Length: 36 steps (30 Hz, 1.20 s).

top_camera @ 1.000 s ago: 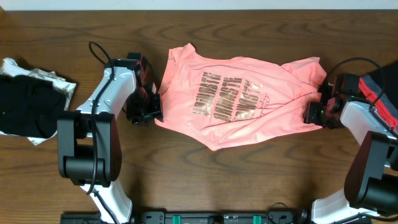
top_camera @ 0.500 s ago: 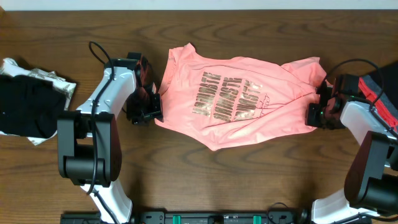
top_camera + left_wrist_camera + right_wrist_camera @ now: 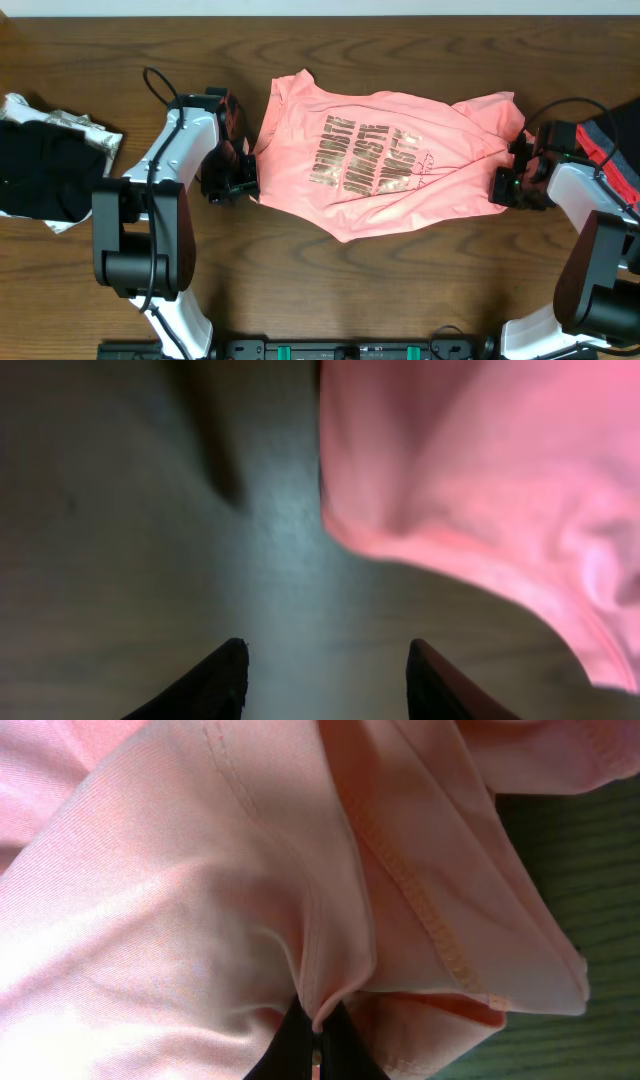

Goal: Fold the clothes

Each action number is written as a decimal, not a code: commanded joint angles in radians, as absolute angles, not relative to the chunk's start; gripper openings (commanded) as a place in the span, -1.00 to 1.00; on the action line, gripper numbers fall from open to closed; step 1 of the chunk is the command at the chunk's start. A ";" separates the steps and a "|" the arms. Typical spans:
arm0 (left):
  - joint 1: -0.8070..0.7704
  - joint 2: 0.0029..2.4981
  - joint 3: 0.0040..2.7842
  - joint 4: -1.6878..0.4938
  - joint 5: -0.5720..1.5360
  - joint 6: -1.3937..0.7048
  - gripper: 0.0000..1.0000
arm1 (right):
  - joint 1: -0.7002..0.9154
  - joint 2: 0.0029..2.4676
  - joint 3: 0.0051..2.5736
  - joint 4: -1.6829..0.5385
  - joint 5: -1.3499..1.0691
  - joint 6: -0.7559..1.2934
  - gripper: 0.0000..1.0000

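Note:
The clothes [image 3: 380, 160], a salmon-pink T-shirt with gold lettering facing up, lie crumpled across the middle of the table. My left gripper [image 3: 243, 178] sits at the shirt's left edge; in the left wrist view it [image 3: 325, 660] is open, bare wood between its fingertips [image 3: 228, 665] and the pink hem [image 3: 450, 510] just ahead and to the right. My right gripper [image 3: 508, 185] is at the shirt's right edge. Seen from the right wrist, it [image 3: 318, 1030] is shut on a pinched fold of the pink fabric [image 3: 200, 890], beside a stitched hem.
A pile of black and white garments [image 3: 45, 160] lies at the table's left edge. Another dark item with red trim [image 3: 615, 145] lies at the right edge, just behind my right arm. A black cable [image 3: 165, 90] loops by the left arm.
My right gripper has shut on the shirt's right edge. The left gripper has shifted slightly left and down at the shirt's left edge, still open.

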<state>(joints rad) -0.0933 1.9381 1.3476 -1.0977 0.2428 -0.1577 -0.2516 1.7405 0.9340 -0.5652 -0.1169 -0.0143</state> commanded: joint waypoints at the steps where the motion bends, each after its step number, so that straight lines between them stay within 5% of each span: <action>1: -0.094 1.947 1.343 -1.079 0.202 -0.159 0.04 | -0.255 1.745 0.949 -0.569 -0.132 -0.001 -0.97; 21: -0.097 1.947 1.144 -0.694 0.397 -0.127 0.13 | -0.255 1.745 0.949 -0.567 -0.133 0.000 -0.97; 24: -0.097 1.947 1.143 -0.694 0.434 -0.125 -0.08 | -0.255 1.745 0.949 -0.567 -0.132 0.000 -0.97; 28: -0.097 1.947 1.143 -0.699 0.439 -0.125 -0.88 | -0.255 1.745 0.949 -0.567 -0.132 0.000 -0.97; 36: -0.083 1.856 1.166 -0.764 0.434 -0.079 -0.88 | -0.255 1.731 0.959 -0.552 -0.215 0.014 -0.98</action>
<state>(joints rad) -0.0940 1.9205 1.1503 -0.7471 0.4232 -0.1150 -0.2516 1.7405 0.9340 -0.5568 -0.1402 -0.0067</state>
